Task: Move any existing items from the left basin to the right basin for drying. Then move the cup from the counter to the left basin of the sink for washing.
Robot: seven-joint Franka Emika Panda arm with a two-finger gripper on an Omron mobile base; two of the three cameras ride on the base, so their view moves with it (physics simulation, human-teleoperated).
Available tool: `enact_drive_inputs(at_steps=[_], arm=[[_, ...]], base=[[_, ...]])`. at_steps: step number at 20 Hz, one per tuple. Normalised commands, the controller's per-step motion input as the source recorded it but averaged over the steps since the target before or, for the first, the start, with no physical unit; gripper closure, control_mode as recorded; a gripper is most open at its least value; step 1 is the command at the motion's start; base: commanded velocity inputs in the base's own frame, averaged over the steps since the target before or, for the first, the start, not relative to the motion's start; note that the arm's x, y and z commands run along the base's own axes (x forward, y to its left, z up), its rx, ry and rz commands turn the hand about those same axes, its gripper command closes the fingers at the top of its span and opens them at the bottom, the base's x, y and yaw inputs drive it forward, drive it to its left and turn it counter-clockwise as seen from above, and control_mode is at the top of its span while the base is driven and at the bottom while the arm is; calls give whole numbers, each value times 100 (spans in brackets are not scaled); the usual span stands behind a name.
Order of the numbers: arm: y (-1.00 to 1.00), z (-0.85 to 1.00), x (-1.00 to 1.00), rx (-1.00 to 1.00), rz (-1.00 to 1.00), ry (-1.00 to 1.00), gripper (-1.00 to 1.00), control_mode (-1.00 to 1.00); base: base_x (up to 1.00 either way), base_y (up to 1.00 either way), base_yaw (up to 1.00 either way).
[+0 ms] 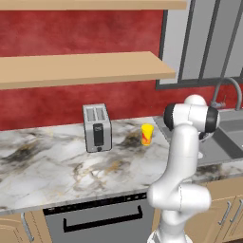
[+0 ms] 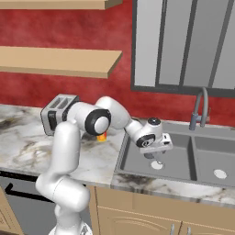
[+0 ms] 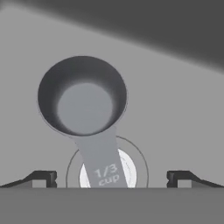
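The cup [image 1: 147, 134], a small yellow tumbler with a red-orange mark, stands on the marble desk [image 1: 52, 161] just right of the silver toaster [image 1: 97, 127] and near the sink's left edge. In the right base view the arm hides most of it; only a yellow-orange sliver [image 2: 101, 136] shows. In the left basin [image 2: 179, 156] lies a grey measuring scoop [image 3: 83, 98] marked "1/3 cup", its handle crossing the round drain [image 3: 127, 168]. The gripper [image 3: 111, 177] hangs over the scoop with its jaws spread wide, holding nothing; whether it touches the scoop is unclear. The right basin [image 2: 218, 158] lies beside it, past the arched tap [image 2: 200, 108].
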Motion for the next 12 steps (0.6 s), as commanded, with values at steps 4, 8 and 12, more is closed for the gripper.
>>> enact_drive_inputs(at_steps=[4,8,12], arm=[[0,-23,2,0,1,0,-100,-100],[0,-18,2,0,1,0,-100,-100],[0,-18,1,0,1,0,-100,-100]], base=[[0,0,0],[0,0,0],[0,0,0]])
